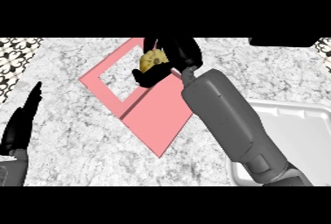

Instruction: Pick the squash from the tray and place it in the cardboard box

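My right hand is curled round a yellow squash and holds it over the pink box, above the far right side of its opening. Fingers and thumb hide most of the squash. The pink box lies diamond-wise on the counter, with its inner floor showing marble grey. A white tray sits at the right, partly behind my right forearm. My left hand rests open at the left edge, fingers pointing up.
Marble counter spreads around the box. A patterned tile strip runs along the far left. A dark object sits at the top right corner.
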